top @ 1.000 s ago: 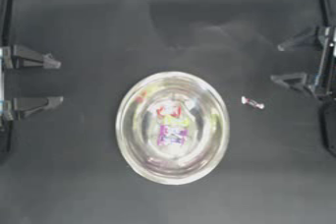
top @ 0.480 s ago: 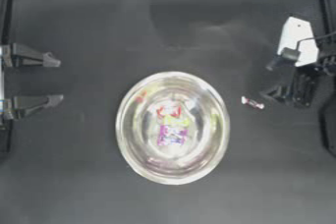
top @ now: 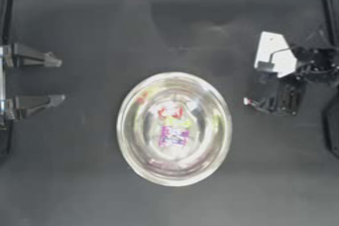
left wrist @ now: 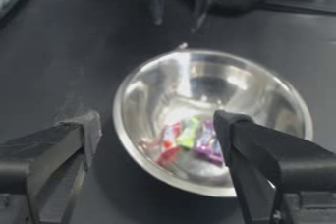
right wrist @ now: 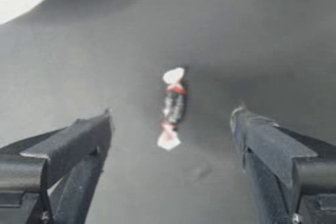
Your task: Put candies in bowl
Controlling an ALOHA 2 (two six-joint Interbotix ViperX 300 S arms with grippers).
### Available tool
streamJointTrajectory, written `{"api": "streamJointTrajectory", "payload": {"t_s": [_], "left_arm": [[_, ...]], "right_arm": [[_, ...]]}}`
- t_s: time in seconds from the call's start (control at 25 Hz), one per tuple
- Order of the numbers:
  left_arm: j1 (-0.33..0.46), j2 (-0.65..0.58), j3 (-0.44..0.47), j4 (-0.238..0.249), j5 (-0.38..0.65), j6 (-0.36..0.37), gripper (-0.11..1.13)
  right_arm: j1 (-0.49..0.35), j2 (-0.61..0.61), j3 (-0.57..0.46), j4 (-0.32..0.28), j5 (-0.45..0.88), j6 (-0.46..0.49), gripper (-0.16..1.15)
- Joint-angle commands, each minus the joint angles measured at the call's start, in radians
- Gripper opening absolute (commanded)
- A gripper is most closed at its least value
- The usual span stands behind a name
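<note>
The silver bowl point(top: 198, 163) sits mid-table and holds several candies point(top: 172, 127), red, green and purple; the left wrist view shows them on the floor of the bowl point(left wrist: 253, 78) too point(left wrist: 191, 138). One red-white candy point(right wrist: 172, 106) lies on the table right of the bowl, only its end showing from above point(top: 248, 101). My right gripper point(top: 265, 102) hovers over it, open, with a finger on each side of the candy point(right wrist: 172, 115). Parked at the left edge, my left gripper point(top: 39, 79) is open and empty.
The right arm's white wrist housing point(top: 273, 54) lies behind its gripper. Across the bowl, the left wrist view shows the right gripper's fingers point(left wrist: 156, 7) and the loose candy point(left wrist: 182, 46). Black frame rails border the table.
The right arm has left its parked spot at the right edge, swung in to the left and come down over the red-white candy. The left arm, the bowl and its candies have not moved.
</note>
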State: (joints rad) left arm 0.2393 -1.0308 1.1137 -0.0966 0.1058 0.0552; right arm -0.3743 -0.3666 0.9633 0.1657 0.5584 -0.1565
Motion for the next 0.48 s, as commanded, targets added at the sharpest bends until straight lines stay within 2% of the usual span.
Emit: {"api": "streamJointTrajectory", "payload": {"t_s": [0.04, 0.24, 0.48], "left_arm": [[0.002, 0.023, -0.02, 0.0, -0.008, 0.0, 1.0], [0.002, 0.021, -0.02, -0.002, -0.008, 0.0, 1.0], [0.002, 0.021, -0.02, -0.002, -0.008, 0.0, 1.0]], "right_arm": [[0.012, 0.04, -0.044, -0.011, 0.006, 0.015, 1.0], [0.023, 0.098, -0.06, -0.057, 0.002, 0.074, 1.0], [0.043, 0.166, -0.086, -0.152, 0.0, 0.179, 1.0]]}}
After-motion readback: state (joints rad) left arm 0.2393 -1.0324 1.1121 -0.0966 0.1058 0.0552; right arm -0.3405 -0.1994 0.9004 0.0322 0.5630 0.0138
